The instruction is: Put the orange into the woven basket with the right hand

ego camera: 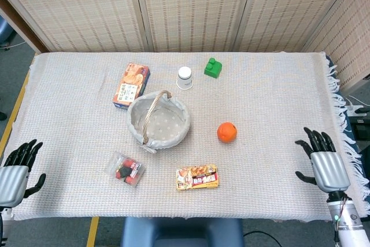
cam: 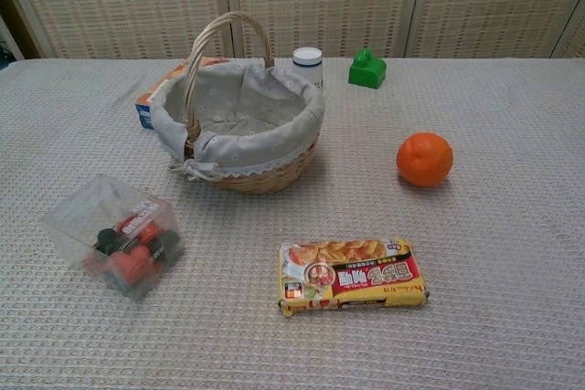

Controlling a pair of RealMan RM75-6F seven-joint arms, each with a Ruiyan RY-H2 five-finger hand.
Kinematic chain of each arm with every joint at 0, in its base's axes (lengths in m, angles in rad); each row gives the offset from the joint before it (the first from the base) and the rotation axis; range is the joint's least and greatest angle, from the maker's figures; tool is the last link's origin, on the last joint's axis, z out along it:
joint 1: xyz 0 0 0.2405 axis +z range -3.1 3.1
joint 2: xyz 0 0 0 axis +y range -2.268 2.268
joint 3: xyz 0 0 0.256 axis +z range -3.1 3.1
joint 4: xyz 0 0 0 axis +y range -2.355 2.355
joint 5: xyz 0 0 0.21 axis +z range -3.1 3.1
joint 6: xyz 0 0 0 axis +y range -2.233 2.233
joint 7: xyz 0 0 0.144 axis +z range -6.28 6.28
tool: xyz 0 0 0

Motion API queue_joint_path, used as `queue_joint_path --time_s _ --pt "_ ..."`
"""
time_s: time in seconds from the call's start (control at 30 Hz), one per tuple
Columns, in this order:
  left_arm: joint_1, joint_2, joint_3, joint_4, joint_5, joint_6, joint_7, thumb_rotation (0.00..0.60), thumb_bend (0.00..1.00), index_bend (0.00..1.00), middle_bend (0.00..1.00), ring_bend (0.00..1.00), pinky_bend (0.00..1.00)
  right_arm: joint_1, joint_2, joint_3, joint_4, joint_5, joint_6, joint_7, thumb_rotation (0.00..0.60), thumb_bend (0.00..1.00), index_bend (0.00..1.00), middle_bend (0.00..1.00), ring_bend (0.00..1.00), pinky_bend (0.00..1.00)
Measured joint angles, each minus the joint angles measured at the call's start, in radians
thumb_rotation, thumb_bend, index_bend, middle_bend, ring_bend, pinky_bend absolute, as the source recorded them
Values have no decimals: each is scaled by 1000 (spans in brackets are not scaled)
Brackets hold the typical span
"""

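Note:
The orange (ego camera: pixel 226 132) (cam: pixel 424 159) lies on the cloth to the right of the woven basket (ego camera: pixel 134 107) (cam: pixel 265 175), a short gap between them. The basket has a pale spotted lining, an upright handle and nothing inside. My right hand (ego camera: pixel 324 163) hovers open near the table's right front corner, fingers spread, well to the right of the orange. My left hand (ego camera: pixel 16 170) is open at the left front corner. Neither hand appears in the chest view.
A snack box (ego camera: pixel 132 85) lies behind the basket, with a white jar (ego camera: pixel 184 77) and a green block (ego camera: pixel 213 67) further back. A clear box of small items (ego camera: pixel 125 169) and a flat snack packet (ego camera: pixel 197 177) lie near the front edge.

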Motion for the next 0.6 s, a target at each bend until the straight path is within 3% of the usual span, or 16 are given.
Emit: queue_joint_path --time_s 0.4,0.6 --pt "-5 3 2 -12 -7 -15 -1 600 382 0 0 0 117 131 -96 76 -40 207 -120 -217 600 45 0 0 0 0" --pt "-8 5 4 -15 -13 -25 0 600 382 0 0 0 117 233 -200 124 -36 349 -166 -342 600 78 0 0 0 50"
